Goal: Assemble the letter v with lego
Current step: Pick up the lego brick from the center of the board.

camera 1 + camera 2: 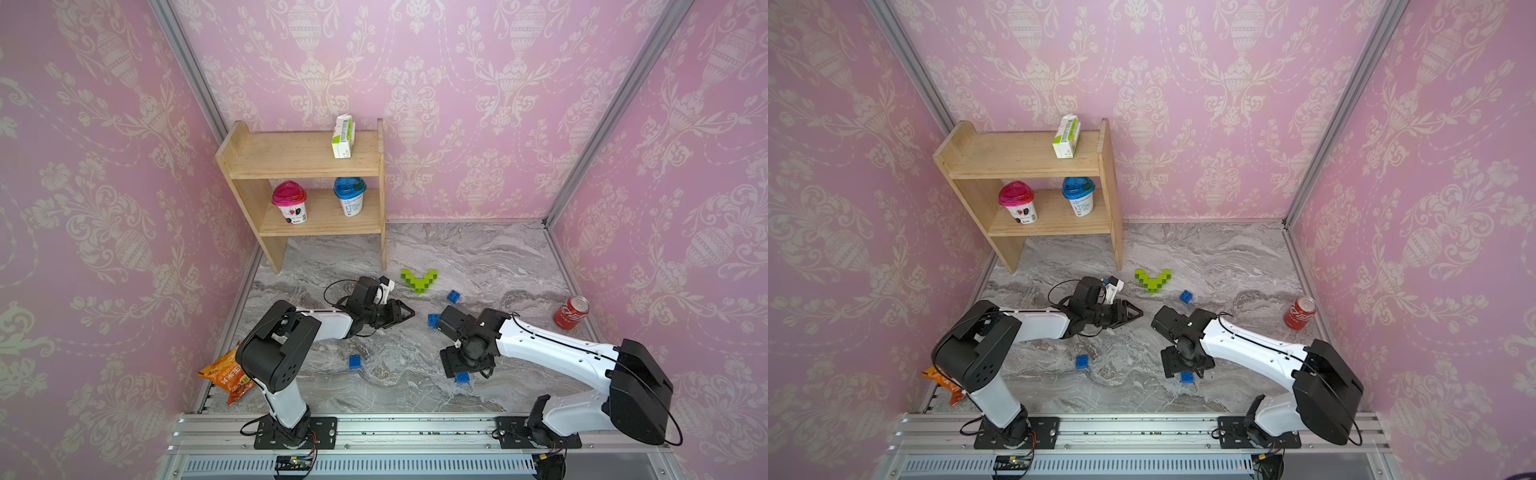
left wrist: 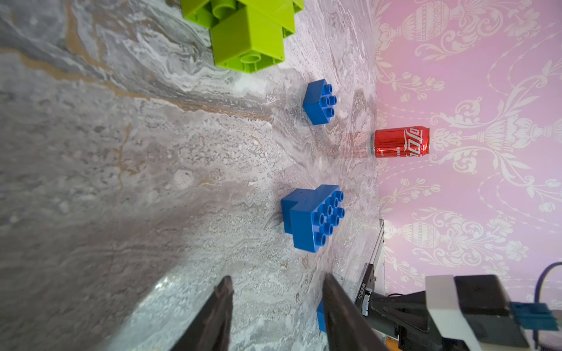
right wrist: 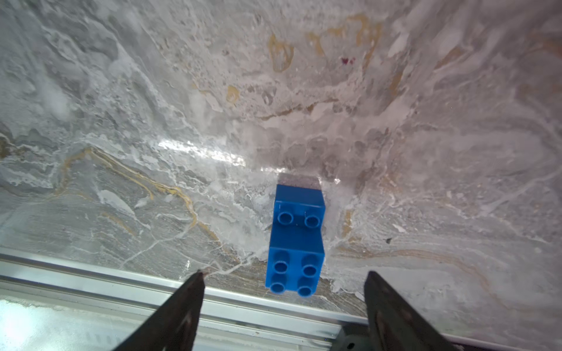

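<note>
Grey marbled tabletop (image 1: 478, 257); red metal can (image 2: 401, 142), white Coca-Cola script, by the right wall; lime-green studded lego V (image 1: 419, 280) lies mid-table, beyond the left gripper (image 2: 275, 279), fingers apart and empty; right gripper (image 3: 284, 272) spread wide astride a blue stepped lego (image 3: 296, 240), untouched

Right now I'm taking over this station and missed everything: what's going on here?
A lime-green lego V lies assembled on the marble table. The right gripper hangs open over a stepped blue piece, not gripping it. The left gripper is open and empty; other blue bricks lie loose.
</note>
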Controlling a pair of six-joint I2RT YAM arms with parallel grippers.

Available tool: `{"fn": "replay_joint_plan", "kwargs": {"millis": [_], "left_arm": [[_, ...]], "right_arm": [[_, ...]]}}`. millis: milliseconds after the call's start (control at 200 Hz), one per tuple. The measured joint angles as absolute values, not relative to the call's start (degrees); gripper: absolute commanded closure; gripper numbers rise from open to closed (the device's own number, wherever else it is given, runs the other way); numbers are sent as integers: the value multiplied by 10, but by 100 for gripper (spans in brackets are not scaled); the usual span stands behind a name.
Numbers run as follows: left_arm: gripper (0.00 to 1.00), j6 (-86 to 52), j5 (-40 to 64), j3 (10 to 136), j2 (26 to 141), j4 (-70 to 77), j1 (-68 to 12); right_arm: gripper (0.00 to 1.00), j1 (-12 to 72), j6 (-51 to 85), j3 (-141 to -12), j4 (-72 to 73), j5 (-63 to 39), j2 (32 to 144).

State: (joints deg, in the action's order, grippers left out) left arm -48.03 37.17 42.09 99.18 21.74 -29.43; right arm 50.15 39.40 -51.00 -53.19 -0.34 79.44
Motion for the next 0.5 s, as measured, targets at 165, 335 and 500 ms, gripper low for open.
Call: {"fn": "replay_joint_plan", "kwargs": {"millis": [165, 335, 500], "left_arm": [[43, -484, 371, 421, 992, 225, -298], [42, -490, 368, 416, 992, 239, -303], [43, -492, 367, 407, 992, 244, -303]], "right_arm": [[29, 507, 420, -471, -506, 15, 802], [45, 505, 422, -469, -465, 24, 813], [54, 502, 422, -468, -446, 24, 823]]}}
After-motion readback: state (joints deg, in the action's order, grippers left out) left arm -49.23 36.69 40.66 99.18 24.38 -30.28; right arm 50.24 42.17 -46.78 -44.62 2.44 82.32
